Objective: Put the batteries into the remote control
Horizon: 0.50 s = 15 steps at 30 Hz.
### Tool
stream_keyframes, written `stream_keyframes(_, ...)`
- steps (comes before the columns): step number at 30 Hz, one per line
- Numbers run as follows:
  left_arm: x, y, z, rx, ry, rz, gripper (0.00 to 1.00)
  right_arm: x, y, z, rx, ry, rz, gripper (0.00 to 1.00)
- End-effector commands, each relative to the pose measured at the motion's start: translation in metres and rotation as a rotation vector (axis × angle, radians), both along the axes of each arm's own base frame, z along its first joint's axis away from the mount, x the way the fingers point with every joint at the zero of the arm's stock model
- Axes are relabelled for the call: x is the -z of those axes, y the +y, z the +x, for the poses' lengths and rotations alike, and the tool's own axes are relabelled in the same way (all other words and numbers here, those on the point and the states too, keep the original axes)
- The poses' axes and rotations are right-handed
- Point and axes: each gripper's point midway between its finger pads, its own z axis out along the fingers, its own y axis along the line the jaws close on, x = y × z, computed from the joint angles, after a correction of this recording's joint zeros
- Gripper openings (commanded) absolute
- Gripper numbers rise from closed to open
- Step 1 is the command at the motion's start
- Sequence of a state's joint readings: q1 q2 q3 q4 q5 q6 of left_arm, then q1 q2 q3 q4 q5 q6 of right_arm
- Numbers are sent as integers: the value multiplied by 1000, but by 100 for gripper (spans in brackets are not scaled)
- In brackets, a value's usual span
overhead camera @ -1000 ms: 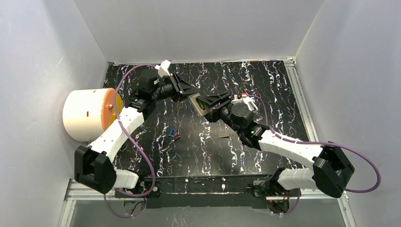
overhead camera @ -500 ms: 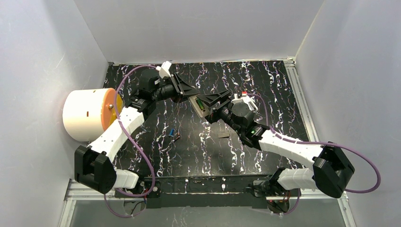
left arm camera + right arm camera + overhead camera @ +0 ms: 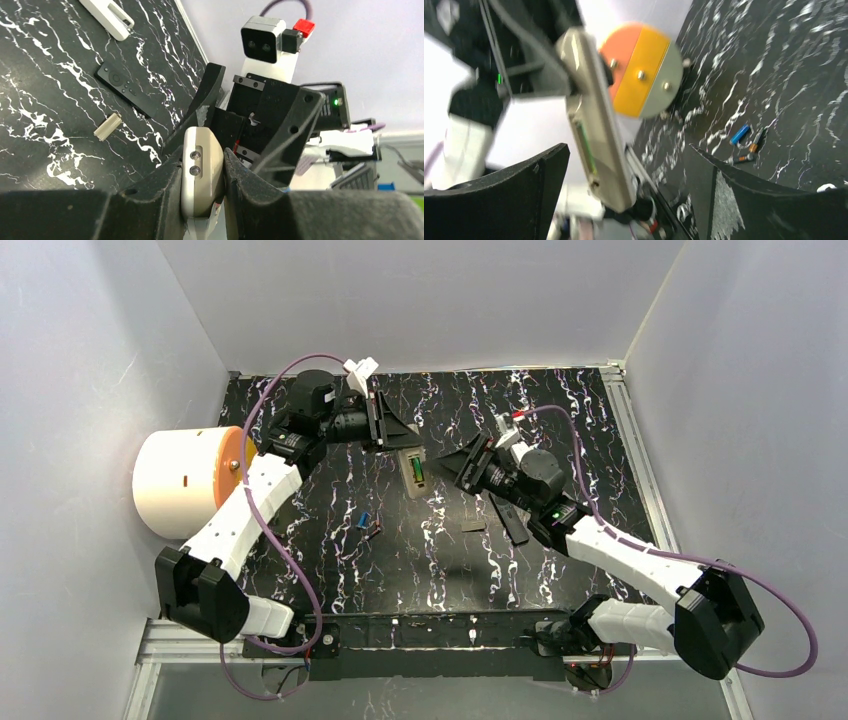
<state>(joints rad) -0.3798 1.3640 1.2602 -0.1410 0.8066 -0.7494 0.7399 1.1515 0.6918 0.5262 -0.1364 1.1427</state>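
Releasing the remote control [image 3: 594, 135], spread right gripper [image 3: 462, 462] wide, withdrew; kept it clamped in left gripper [image 3: 202, 172], with green battery [image 3: 416, 471] seated.

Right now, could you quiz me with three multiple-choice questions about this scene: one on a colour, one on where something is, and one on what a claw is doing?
1. What colour is the battery seated in the pale remote?
A) red
B) green
C) yellow

2. Where is the blue battery?
A) lying on the table
B) pinched in a claw
C) seated in the pale remote

3. How does the left claw stand?
A) wide open above the table
B) shut on nothing
C) shut on the pale remote

Answers:
1 B: the green battery shows in the remote's open compartment in the top view.
2 A: it lies loose on the marbled surface, with no claw near it.
3 C: the left wrist view shows the claw clamping the remote from both sides.
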Motion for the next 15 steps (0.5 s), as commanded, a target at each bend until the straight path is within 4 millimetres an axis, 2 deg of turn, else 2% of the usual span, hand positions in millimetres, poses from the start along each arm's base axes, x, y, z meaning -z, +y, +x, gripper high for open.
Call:
stream_keyframes(1,-17,0,-29,198,-110,-26,0,-40,14,-62,-369,-432,-79,92)
stream_keyframes(7,-23,4,-38,223,-176,-19,0,-34,16,-52,-357,-425,-166,89)
stream_keyframes(12,-21,4,-41,231,-165,-19,0,-28,26,-51,-396,-398,-177,73)
stream_keyframes(15,-20,5,-41,226,-160,-16,0,-23,30,-49,-392,-401,-217,67)
